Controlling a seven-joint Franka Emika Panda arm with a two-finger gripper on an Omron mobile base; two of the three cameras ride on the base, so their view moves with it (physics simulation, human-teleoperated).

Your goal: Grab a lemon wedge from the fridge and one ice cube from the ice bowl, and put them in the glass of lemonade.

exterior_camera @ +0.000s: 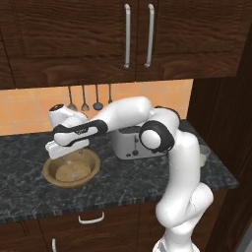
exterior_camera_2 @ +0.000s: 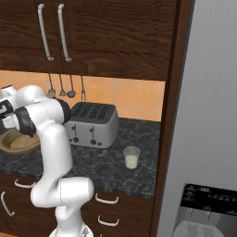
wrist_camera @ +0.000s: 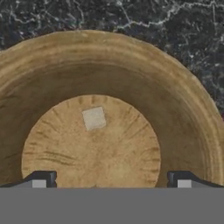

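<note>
The round wooden ice bowl sits on the dark counter at the left, and its edge shows behind the arm. My gripper hangs just above the bowl, pointing down, open and holding nothing. In the hand view the gripper looks straight into the bowl, where one small pale ice cube lies on the bottom a little ahead of the fingertips. The glass of lemonade stands right of the toaster, near the fridge, whose door is closed. The lemon wedge is out of view.
A silver toaster stands between bowl and glass, and my arm reaches across in front of it. Dark wooden cupboards hang above the counter. Utensils hang on the orange tiled wall. Drawers sit below the counter edge.
</note>
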